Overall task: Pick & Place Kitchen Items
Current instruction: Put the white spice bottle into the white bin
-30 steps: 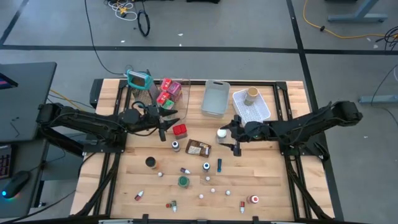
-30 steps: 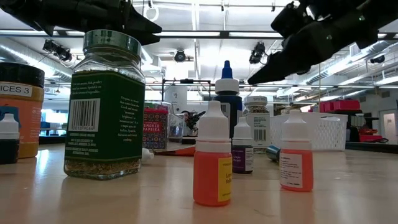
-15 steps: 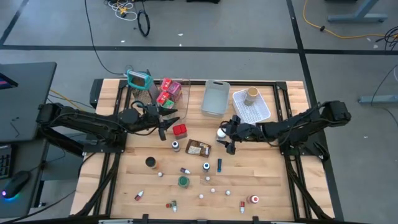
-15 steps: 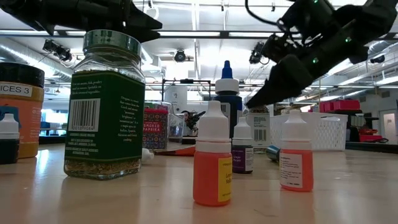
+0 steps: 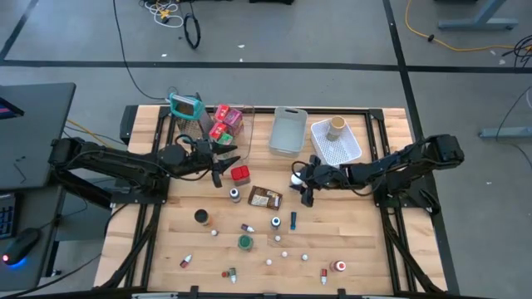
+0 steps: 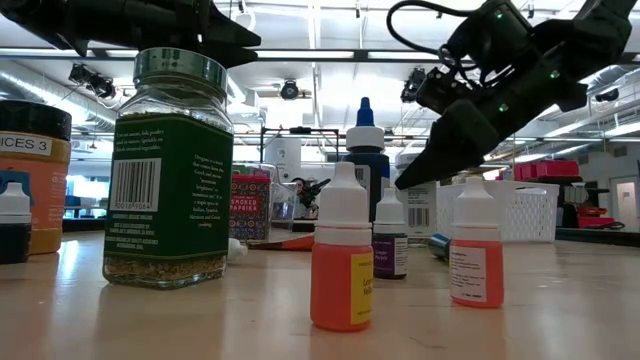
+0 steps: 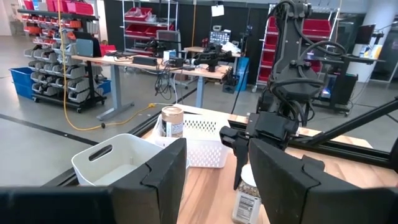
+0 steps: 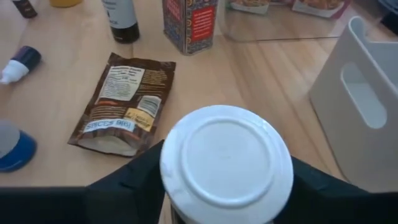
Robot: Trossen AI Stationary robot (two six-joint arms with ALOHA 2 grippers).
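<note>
the right gripper [image 5: 300, 184] reaches over the middle of the wooden slatted table [image 5: 357, 241], its dark fingers [image 8: 118, 183] set on either side of a white-lidded spice jar [image 8: 227, 163] that stands upright on the wood, just beside a brown foil packet [image 8: 125, 102] and a grey plastic bin [image 5: 288, 130]; the fingers sit tight at the lid's edges, though a firm clamp cannot be told. the left gripper [image 5: 224, 164] hangs partly open and empty near a red tin [image 5: 240, 174] and a clear bin of red and pink packets [image 5: 227, 121]. dropper bottles [image 6: 340, 250], a green-labelled glass jar [image 6: 170, 170] and other small goods lie scattered across the near half of the table. a white mesh basket [image 5: 339, 146] holds a tan-lidded jar [image 5: 336, 127].
</note>
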